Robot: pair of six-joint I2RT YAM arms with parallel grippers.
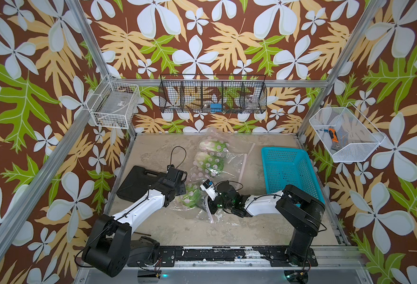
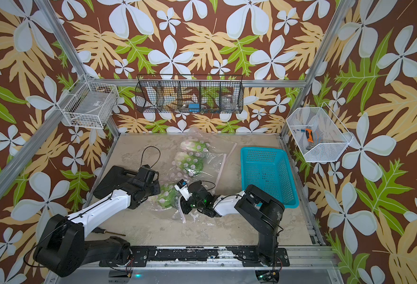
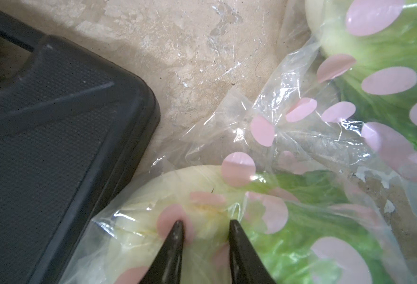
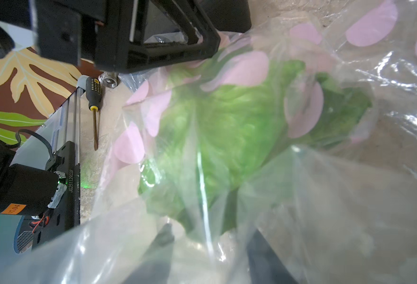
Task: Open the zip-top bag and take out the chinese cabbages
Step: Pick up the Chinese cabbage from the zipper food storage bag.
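The clear pink-dotted zip-top bag (image 1: 229, 162) (image 3: 288, 137) lies mid-table with three chinese cabbages inside. One is far (image 1: 211, 145), one middle (image 1: 207, 161) (image 3: 379, 110), one near (image 1: 191, 196) (image 4: 227, 123). My left gripper (image 3: 206, 225) (image 1: 183, 191) is over the near cabbage's white base (image 3: 178, 186), jaws narrowly apart. My right gripper (image 4: 211, 241) (image 1: 207, 205) faces it from the bag's near end. Its jaws stand half open, with film draped over both fingers and the green leaf tips just ahead. The bag's white zip strip (image 1: 211, 216) hangs below it.
A black case (image 1: 141, 183) (image 3: 55, 123) lies just left of the left gripper. A teal basket (image 1: 288, 169) stands at the right. A screwdriver (image 4: 93, 98) (image 2: 109, 232) lies near the front left. Wire baskets (image 1: 114, 104) hang on the walls.
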